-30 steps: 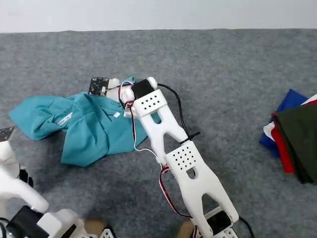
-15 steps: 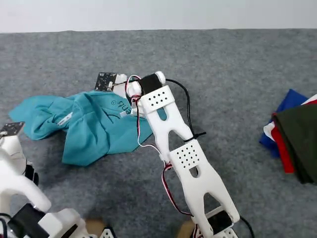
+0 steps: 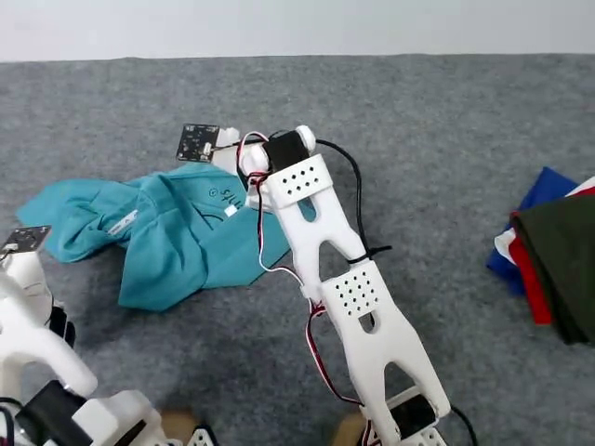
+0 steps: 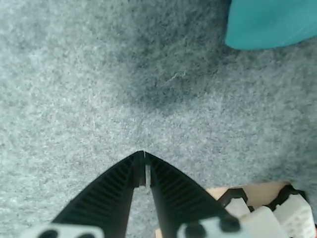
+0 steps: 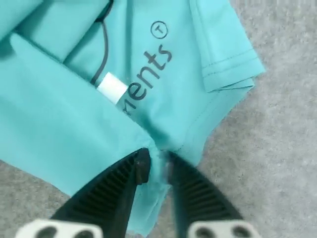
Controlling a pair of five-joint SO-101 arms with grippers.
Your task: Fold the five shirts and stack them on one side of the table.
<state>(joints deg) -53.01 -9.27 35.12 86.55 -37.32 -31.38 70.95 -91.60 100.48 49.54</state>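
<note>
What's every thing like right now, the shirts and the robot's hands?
teal shirt: unfolded, crumpled on the table.
stack of shirts: folded, piled at the table's side.
right hand: slightly open, at the teal shirt's edge.
left hand: shut, empty, over bare table.

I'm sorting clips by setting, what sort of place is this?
Probably a robotics test bench: a grey felt-covered table, a white arm over a crumpled teal shirt, folded shirts stacked at one edge.

A coarse grey felt-like table covering (image 3: 446, 139) spreads across the whole scene. A plain pale white wall strip (image 3: 297, 28) runs along 12 o'clock. Small tan wooden patches (image 3: 177, 423) peek out at 6 o'clock.
</note>
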